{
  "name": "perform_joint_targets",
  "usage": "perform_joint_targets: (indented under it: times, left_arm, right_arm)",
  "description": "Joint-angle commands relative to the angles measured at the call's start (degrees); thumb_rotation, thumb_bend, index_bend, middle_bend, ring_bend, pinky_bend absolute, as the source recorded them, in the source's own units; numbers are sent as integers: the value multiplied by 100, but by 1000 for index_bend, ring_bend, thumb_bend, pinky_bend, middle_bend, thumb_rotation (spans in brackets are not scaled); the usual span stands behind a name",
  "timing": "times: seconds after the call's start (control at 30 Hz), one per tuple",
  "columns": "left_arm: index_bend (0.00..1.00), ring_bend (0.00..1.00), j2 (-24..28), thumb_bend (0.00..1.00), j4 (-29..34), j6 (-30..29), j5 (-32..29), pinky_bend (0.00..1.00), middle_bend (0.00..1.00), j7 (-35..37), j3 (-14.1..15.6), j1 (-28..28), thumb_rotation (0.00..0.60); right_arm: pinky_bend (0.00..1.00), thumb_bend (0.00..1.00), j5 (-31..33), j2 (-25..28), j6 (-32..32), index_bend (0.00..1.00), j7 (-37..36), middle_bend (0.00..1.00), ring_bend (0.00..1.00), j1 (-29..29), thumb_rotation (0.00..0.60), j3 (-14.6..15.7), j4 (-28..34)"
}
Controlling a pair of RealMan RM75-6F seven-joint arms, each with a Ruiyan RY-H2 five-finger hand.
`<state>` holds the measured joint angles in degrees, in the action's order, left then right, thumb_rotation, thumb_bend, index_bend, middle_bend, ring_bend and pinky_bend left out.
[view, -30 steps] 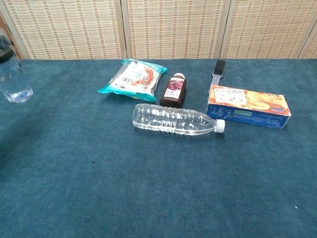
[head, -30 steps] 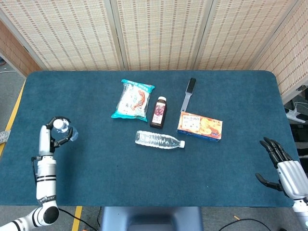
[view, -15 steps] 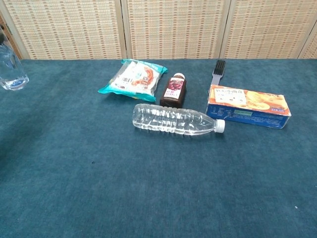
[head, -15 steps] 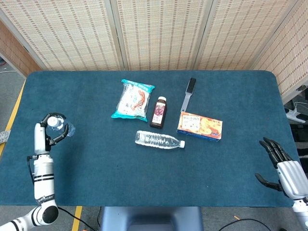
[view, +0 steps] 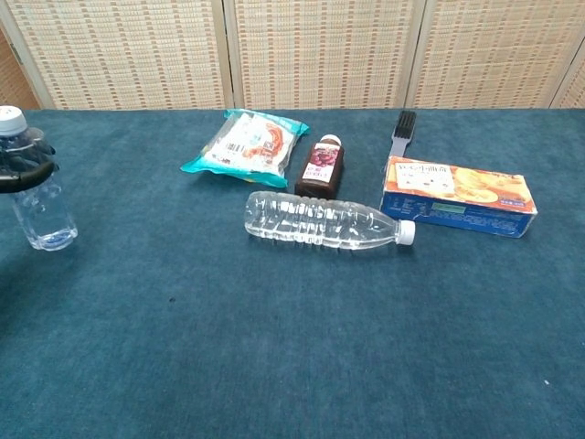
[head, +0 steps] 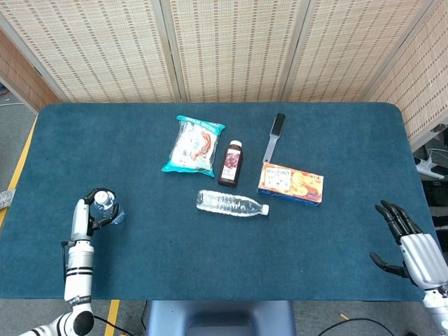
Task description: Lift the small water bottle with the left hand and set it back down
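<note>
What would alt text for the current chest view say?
At the far left, the left hand holds a small clear water bottle upright over a blue table. Mid-table lie a larger clear bottle on its side, a snack bag, a dark little bottle, a brush and an orange-and-blue box.

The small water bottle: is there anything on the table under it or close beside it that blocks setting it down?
Nothing visible blocks it. The left robot hand holds the small water bottle upright over bare table; the large bottle lies well apart.
</note>
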<state>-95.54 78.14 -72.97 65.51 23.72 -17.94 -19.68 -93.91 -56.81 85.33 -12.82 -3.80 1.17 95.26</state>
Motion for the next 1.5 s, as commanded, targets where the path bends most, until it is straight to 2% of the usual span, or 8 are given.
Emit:
perform_joint_targets:
  times: [0.03, 0.17, 0.3, 0.47, 0.57, 0.8, 1.23, 1.5]
  left_arm:
    - [455, 422, -123, 455, -49, 54, -85, 329, 548, 21, -27, -16, 600]
    - [255, 285, -126, 456, -34, 172, -160, 281, 357, -2, 24, 29, 600]
    - [167, 211, -104, 447, -71, 318, -237, 239, 254, -143, 88, 49, 600]
    - [48, 38, -53, 411, -118, 360, -194, 186, 85, -285, 120, 48, 600]
    - [6, 3, 100, 402, -86, 475, -135, 171, 16, -474, 206, 33, 600]
    - [0, 0, 811, 393, 490, 903, -42, 146, 0, -797, 346, -21, 600]
    - [0, 0, 1729, 382, 1255, 1070, 110, 132, 0, -978, 456, 2, 600]
    - [14, 0, 1857, 380, 1113, 528, 430, 135, 0, -1428, 527, 88, 600]
  right_arm:
    - [245, 168, 0, 8, 8, 0, -24, 0, 0, 0, 600, -2, -6]
    - [245, 168, -12, 14, 27, 0, -51, 0, 0, 5, 600, 0, -14]
    - [245, 167, -9, 6, 9, 0, -38, 0, 0, -3, 600, 1, -15]
    - [245, 168, 3, 1, -45, 0, -7, 0, 0, -21, 600, 12, -6]
    - [245, 167, 12, 4, -60, 0, 5, 0, 0, -26, 600, 11, -1]
    - [245, 167, 13, 1, -52, 0, 5, 0, 0, -25, 600, 10, 1]
    - [245, 167, -4, -1, -65, 0, 12, 0, 0, -31, 600, 26, 3]
    - [245, 168, 24, -6, -102, 0, 23, 0, 0, -47, 600, 20, 1]
